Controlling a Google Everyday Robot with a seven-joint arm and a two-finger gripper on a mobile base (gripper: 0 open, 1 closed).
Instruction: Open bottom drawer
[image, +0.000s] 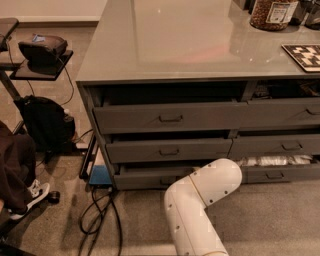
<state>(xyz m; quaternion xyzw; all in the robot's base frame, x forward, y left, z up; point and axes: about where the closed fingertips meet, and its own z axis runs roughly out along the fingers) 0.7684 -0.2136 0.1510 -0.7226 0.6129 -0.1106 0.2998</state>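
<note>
The bottom drawer (142, 177) is the lowest, smallest dark grey front in the left stack of the cabinet, and it stands pulled out a little. Its small loop handle (167, 180) shows just left of my white arm (200, 205). The arm rises from the bottom edge and bends at a rounded elbow (220, 177) right in front of this drawer. My gripper is hidden behind the elbow, just right of the drawer's handle, and no fingers show.
The two taller drawers above, the top one (170, 118) and the middle one (167, 150), are also slightly open. The right bottom drawer (272, 161) shows white packets. Cables (100, 215) and a blue box (100, 176) lie on the floor at left, near a black bag (45, 122).
</note>
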